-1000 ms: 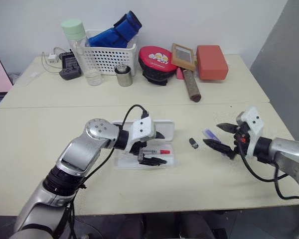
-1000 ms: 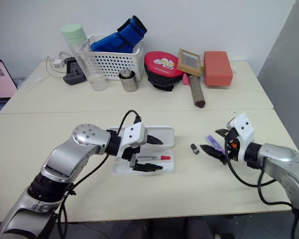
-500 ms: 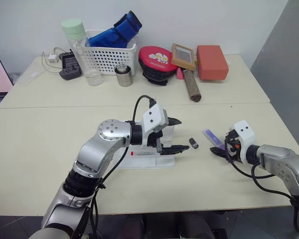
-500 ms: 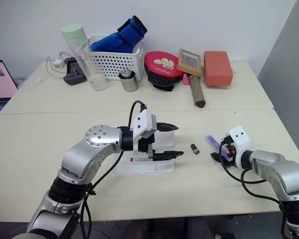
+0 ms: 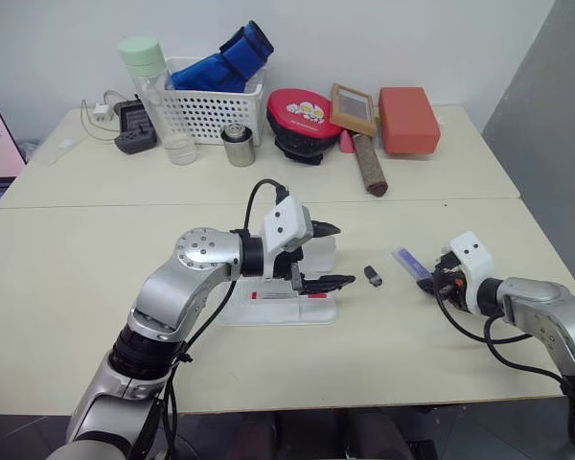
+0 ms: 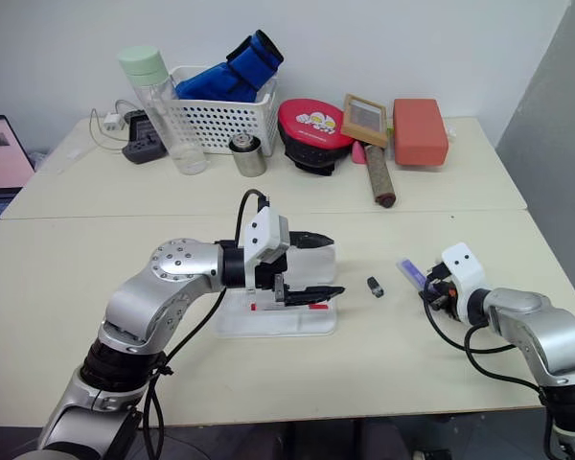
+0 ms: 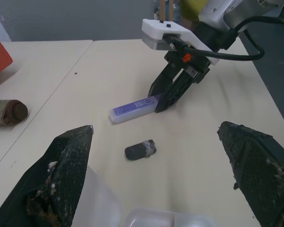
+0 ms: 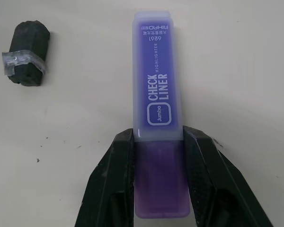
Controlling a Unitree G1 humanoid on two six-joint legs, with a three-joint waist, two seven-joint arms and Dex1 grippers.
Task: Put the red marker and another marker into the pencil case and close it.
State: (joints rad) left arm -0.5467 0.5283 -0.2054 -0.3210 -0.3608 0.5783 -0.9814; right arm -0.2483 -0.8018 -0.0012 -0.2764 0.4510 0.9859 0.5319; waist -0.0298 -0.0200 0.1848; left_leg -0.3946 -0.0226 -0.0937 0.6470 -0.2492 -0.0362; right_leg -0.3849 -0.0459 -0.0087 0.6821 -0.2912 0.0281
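Gripping the purple marker [image 8: 157, 118] at its darker end, the right claw [image 8: 158, 156] pins it flat on the counter [image 5: 77, 259], right of a small dark stub [image 5: 373, 275]. At centre, the left claw [image 5: 328, 257] hangs wide apart above the open pencil case [image 6: 268, 326], where the red marker [image 5: 287, 295] lies.

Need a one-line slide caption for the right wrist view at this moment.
Right gripper fingers flank the purple marker lying flat on the table, with the dark grey stub beside it.
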